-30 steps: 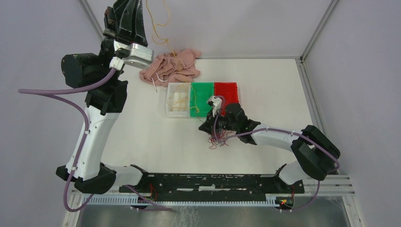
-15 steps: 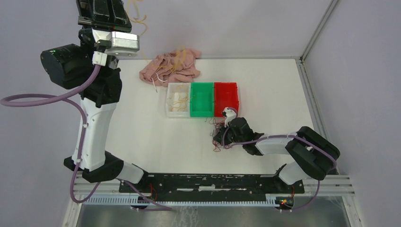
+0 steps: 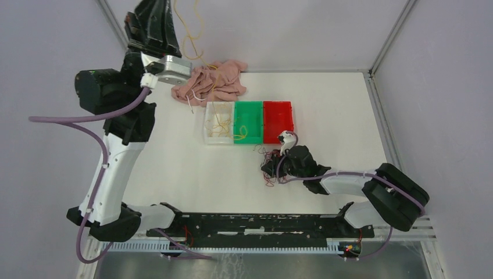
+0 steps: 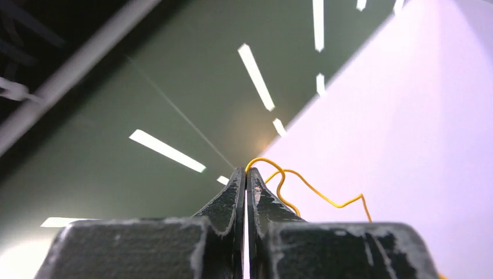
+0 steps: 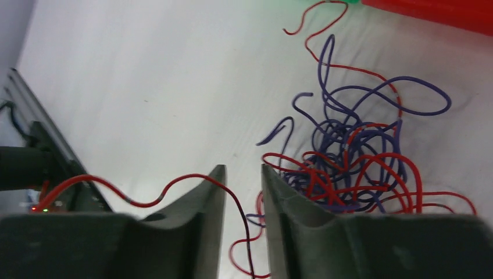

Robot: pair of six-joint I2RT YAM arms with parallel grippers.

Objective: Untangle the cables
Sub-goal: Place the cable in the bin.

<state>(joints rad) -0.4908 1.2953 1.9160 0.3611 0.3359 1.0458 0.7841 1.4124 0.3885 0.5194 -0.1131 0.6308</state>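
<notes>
The right arm's fingers [image 5: 285, 215] stand slightly apart, low over the white surface [image 5: 128, 87]. A single thin red wire [image 5: 174, 183] comes in from the left, crosses the left-hand finger and drops through the gap between them. It looks loose there rather than pinched, though where it meets the fingers is hard to make out. The curly tangle of red and purple wires [image 5: 349, 168] lies just to the right of that gap and a little ahead, lying on the surface beyond and below the right-hand finger. The tangle has no long axis of its own, while the stray red strand runs crosswise to the fingers. Closing here would likely catch only the strand, and taking the knot would call for a shift to the right. Beyond the tangle sits a row of three plastic bins [image 3: 278, 104] in white, green and red. Well apart, high at the far left, the left arm's fingers [image 4: 229, 197] are pressed together on a thin yellow wire [image 4: 314, 189]. That wire hangs down toward a crumpled pink cloth [image 3: 197, 84]. The right arm is much the nearer to the tangle.
</notes>
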